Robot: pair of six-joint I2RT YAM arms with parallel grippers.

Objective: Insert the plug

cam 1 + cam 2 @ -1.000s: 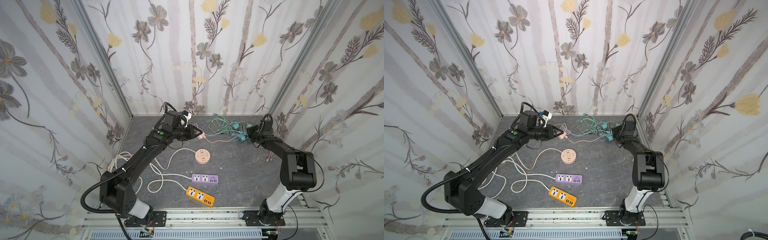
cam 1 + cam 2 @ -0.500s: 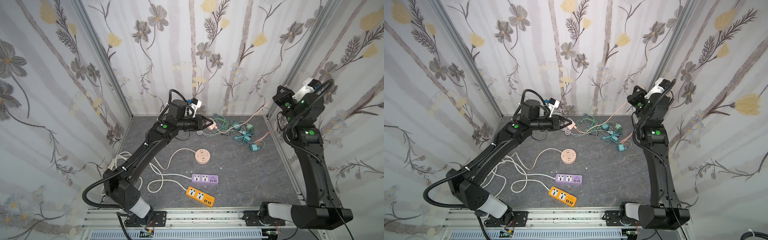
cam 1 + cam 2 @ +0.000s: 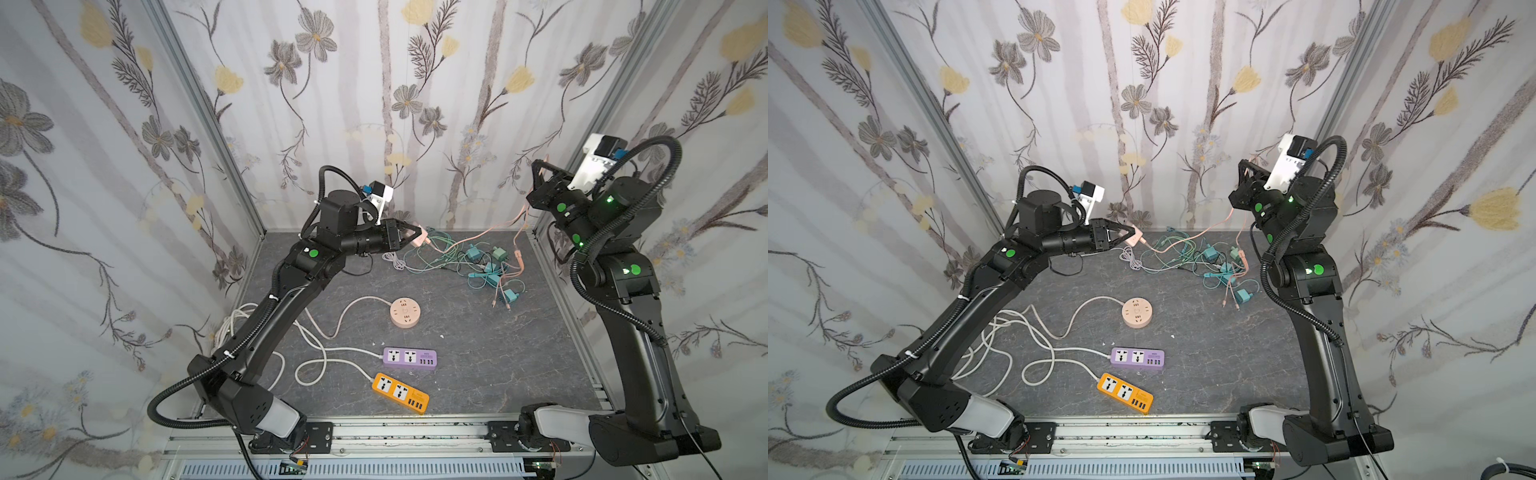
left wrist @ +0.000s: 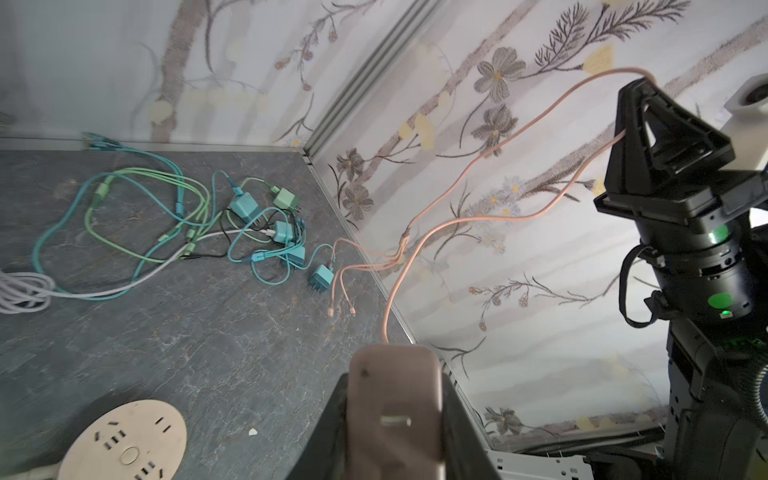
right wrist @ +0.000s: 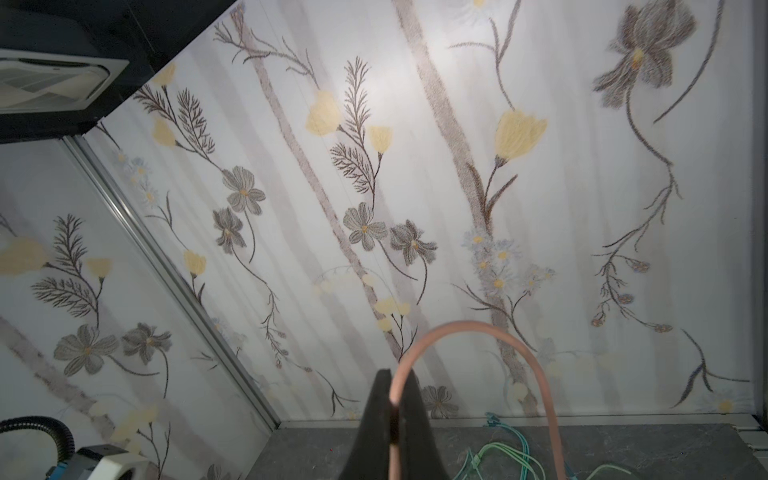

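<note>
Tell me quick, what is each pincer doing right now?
Left pincer: closed on the pink plug.
Right pincer: shut on the pink cable.

I see floral-papered walls (image 3: 415,104) behind and beside the jaws, and a grey marbled floor (image 3: 498,353) beneath them.

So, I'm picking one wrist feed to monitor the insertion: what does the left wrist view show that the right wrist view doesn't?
Left wrist only: the pink plug held in the left fingers, the round socket, the teal chargers, and the right fingers from outside. Right wrist only: the pinch itself, close up, with the pink cable arching out of it. Both: that cable, green cables and grey floor.
</note>
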